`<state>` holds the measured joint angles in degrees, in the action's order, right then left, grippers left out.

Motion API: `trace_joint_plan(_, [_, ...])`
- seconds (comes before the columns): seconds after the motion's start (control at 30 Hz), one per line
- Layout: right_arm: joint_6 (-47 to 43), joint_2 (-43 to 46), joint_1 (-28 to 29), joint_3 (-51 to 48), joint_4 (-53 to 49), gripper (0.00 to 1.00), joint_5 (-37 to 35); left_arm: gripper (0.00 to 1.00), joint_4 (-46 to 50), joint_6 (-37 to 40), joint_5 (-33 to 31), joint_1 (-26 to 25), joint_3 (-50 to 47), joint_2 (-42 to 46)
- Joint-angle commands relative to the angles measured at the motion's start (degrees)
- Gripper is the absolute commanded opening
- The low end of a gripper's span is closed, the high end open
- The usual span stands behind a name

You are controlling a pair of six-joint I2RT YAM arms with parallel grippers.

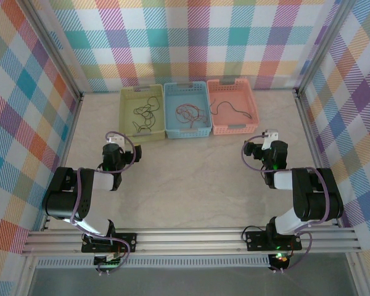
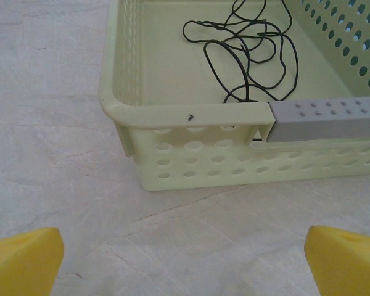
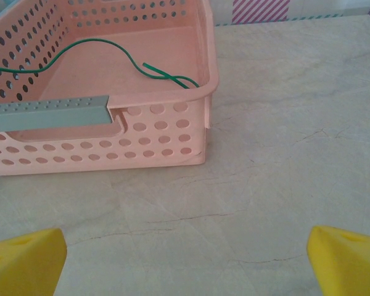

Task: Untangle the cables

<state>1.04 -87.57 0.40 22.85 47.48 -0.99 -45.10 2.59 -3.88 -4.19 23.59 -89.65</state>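
Note:
The cables lie in three baskets at the back of the table. A black cable [image 1: 145,114] [image 2: 253,49] is looped in the yellow-green basket [image 1: 128,123] [image 2: 172,114]. A red-orange tangle [image 1: 188,112] is in the blue basket [image 1: 170,111]. A thin green cable [image 1: 225,106] [image 3: 98,52] lies in the pink basket [image 1: 251,105] [image 3: 197,98]. My left gripper [image 1: 116,137] [image 2: 185,265] hovers open just short of the yellow-green basket, yellow fingertips [image 2: 24,262] wide apart over bare table. My right gripper [image 1: 270,134] [image 3: 185,265] is open too, near the pink basket's front right corner, with nothing between its fingers [image 3: 348,262].
The baskets stand side by side against the back wall, each with a grey handle strip [image 2: 324,120] [image 3: 46,112] on its near rim. Checked walls close in the marbled table [image 1: 185,179] on the left, right and back. Both arm bases sit on the rail at the near edge.

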Motion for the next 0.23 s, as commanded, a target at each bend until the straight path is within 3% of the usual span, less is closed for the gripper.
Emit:
trace_joint_plan(0.0, [-0.4, -0.7, 0.3, 1.1, -0.4, 1.00, 1.0, 1.00, -0.5, -0.4, 0.9, 0.5, 0.7, 0.1])
trace_joint_plan(0.2, [-0.4, -0.2, 0.2, 0.5, 0.3, 1.00, 1.1, 1.00, -0.6, -0.4, 0.7, 0.6, 0.7, 0.1])
